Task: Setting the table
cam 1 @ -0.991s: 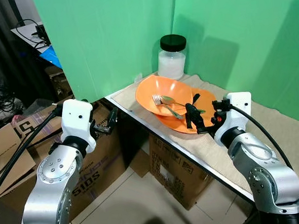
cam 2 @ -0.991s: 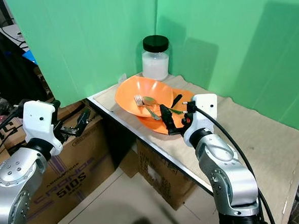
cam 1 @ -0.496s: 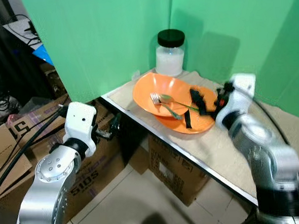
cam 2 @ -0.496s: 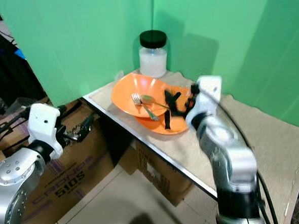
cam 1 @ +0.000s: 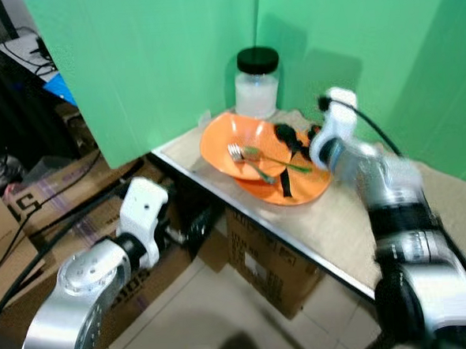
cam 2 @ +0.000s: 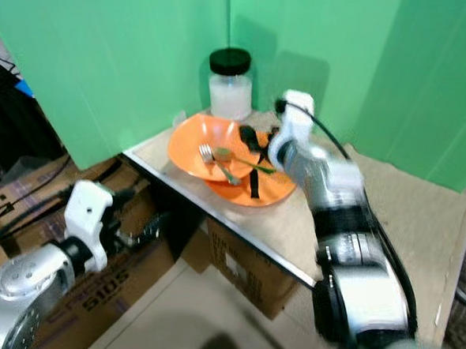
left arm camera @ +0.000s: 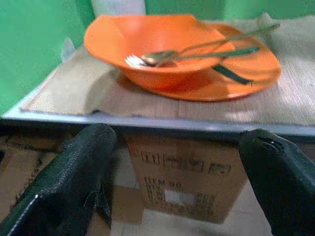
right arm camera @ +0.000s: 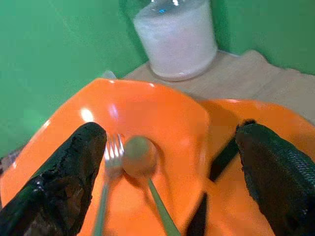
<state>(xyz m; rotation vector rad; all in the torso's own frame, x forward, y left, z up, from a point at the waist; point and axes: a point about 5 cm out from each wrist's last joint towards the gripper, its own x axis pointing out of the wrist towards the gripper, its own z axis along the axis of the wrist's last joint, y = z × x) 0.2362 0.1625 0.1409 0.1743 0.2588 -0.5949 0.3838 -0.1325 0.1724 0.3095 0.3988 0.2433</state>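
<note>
An orange bowl [cam 1: 232, 136] rests tilted on an orange plate [cam 1: 309, 189] at the table's corner. A fork [cam 1: 244, 159] and a green-handled spoon [cam 1: 270, 156] lie in the bowl. A dark utensil [cam 1: 285, 184] lies on the plate. My right gripper [cam 1: 292, 135] hovers open over the bowl and plate; in the right wrist view [right arm camera: 170, 132] its fingers straddle the fork [right arm camera: 109, 162] and spoon [right arm camera: 140, 157] without touching them. My left gripper [left arm camera: 177, 137] is open, low in front of the table edge [left arm camera: 147, 122], holding nothing.
A jar [cam 1: 257, 82] of white powder with a black lid stands behind the bowl, against green panels [cam 1: 163, 60]. A beige cloth [cam 1: 457, 208] covers the table. Cardboard boxes [cam 1: 278, 259] sit under and left of the table; cables and clutter are at far left.
My right arm has reached forward, carrying its gripper from the plate's near rim to above the bowl. My left gripper dropped lower toward the table front. The camera shifted slightly.
</note>
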